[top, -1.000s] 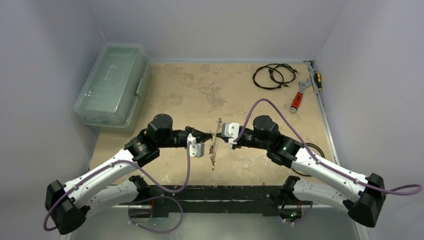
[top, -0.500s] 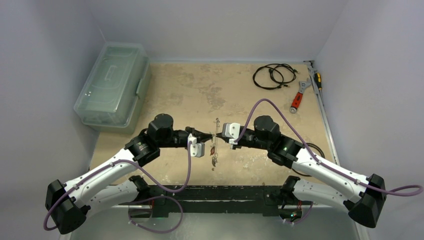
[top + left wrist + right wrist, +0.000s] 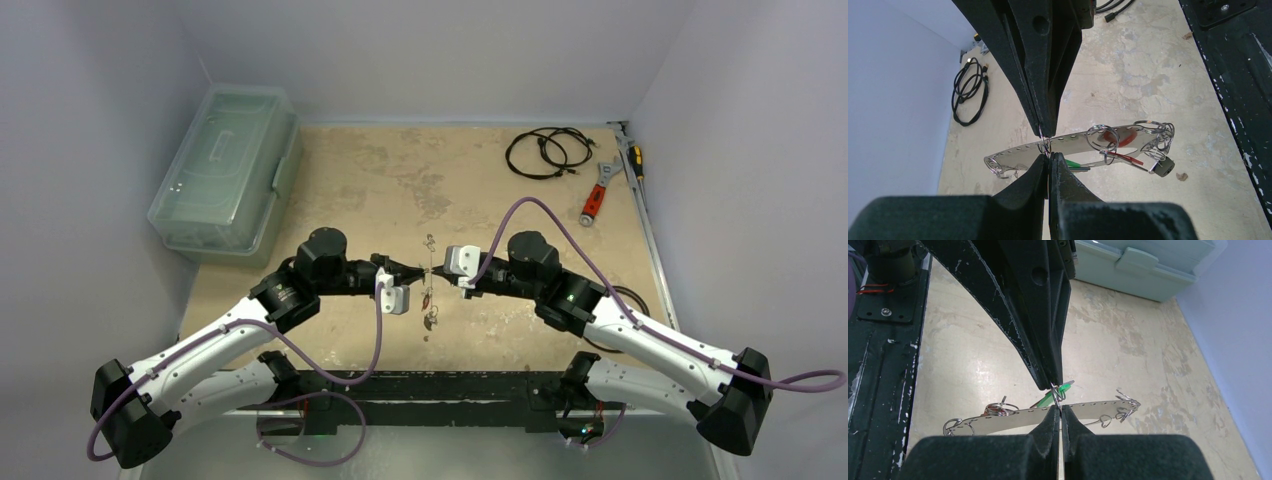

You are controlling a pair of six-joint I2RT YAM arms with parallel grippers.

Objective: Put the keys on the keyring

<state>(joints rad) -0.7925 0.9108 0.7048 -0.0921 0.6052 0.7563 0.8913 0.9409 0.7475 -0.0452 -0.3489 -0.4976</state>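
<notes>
change: the keyring (image 3: 1083, 142) is now seen lying almost square to the near edge of the table (image 3: 400, 180). A second earlier its far end was slanted toward the right arm. The arms themselves are hardly displaced.
meaning: this is judged a small re-aligning of the hoop while a split ring (image 3: 1046, 146) is worked. No key is seen dropped or freed.
left gripper (image 3: 1048, 150): closed hard, pinched on the small split ring at the keyring's rim.
right gripper (image 3: 1059, 399): closed hard, pinched on the same small ring at the rim, just beside the green key (image 3: 1055, 392).
keyring position: held in the air between both grippers, above the middle of the table toward its near edge, not resting on it.
keys: the red key (image 3: 1118, 136) and black key (image 3: 1162, 167) are seen hanging at one end of the hoop, the green key near its middle. Whether each is fully threaded cannot be told.
progress: judged late, since no loose key is seen on the table.
surroundings: a clear lidded box (image 3: 225, 170) is at the far left corner. A black cable coil (image 3: 545, 150), a wrench (image 3: 597, 195) and a screwdriver (image 3: 633, 158) are at the far right corner, well apart from the work.
obstruction: nothing lies between the grippers and the hoop. The pinched ring is hidden by the fingertips, so its seating cannot be checked.
</notes>
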